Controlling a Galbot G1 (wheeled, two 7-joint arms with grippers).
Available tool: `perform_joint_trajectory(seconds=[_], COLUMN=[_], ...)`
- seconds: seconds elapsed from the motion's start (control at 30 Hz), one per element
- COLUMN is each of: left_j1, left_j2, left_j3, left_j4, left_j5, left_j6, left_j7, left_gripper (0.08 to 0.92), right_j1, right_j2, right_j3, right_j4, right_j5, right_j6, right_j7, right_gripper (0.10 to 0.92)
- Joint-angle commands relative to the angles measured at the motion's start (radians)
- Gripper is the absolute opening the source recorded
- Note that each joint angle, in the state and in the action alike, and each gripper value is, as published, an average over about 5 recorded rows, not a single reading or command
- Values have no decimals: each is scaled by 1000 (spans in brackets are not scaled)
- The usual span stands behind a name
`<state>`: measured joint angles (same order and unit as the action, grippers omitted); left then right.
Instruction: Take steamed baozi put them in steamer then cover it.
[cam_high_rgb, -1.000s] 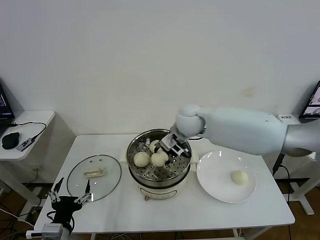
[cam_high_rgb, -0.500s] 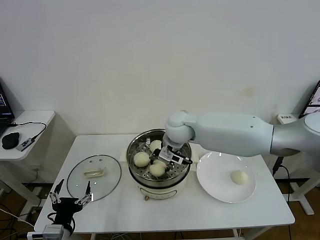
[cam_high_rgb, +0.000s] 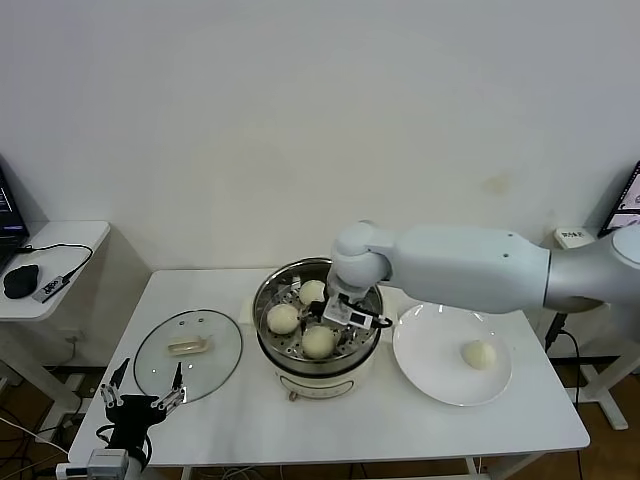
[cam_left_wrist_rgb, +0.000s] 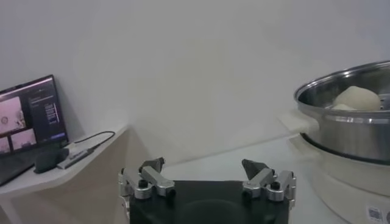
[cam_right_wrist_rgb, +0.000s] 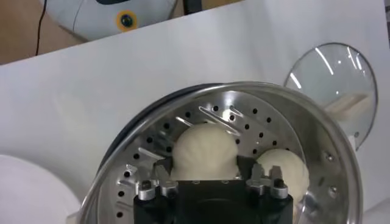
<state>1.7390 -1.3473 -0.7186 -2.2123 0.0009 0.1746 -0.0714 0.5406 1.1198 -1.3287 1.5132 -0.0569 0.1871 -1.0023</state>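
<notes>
The steel steamer (cam_high_rgb: 264, 300) stands mid-table with three baozi on its perforated tray: one on the left (cam_high_rgb: 283, 318), one at the back (cam_high_rgb: 313, 291), one at the front (cam_high_rgb: 318, 341). My right gripper (cam_high_rgb: 323, 328) reaches into the pot, open, a finger on either side of the front baozi (cam_right_wrist_rgb: 204, 149), which rests on the tray (cam_right_wrist_rgb: 268, 131). A fourth baozi (cam_high_rgb: 479, 353) lies on the white plate (cam_high_rgb: 430, 350). The glass cover (cam_high_rgb: 215, 345) lies flat on the table, left of the steamer. My left gripper (cam_high_rgb: 146, 372) hangs open and empty off the table's front left corner.
A side table (cam_high_rgb: 60, 245) with a mouse and cables stands at far left. In the left wrist view my left gripper (cam_left_wrist_rgb: 203, 164) faces the room's wall, with a laptop (cam_left_wrist_rgb: 27, 115) off to the side.
My right gripper carried a baozi down to the front of the steamer tray and opened its jaws around it. The left arm has not moved.
</notes>
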Motion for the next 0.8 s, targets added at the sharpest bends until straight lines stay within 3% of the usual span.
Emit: perform_joint_trajectory(seconds=[0.03,0.53,0.8], left_j1=[-2,-13,-18], left_j2=[3,35,49], left_j3=[0,0,18], left_j4=[-4,-8,-8], left_j5=[-2,-13,-9], left_j6=[0,4,7], left_j7=[1,2,3], left_gripper=[823,823,823], right_j1=[29,81,-79], right_j2=[-31,-406,-649], right_j3=[28,144,206], right_j4=[1,43,54], right_j5=[7,88,99], right_j6=[-6,-332,-372], right_j7=[-1,-53,-70], right_gripper=[818,823,823])
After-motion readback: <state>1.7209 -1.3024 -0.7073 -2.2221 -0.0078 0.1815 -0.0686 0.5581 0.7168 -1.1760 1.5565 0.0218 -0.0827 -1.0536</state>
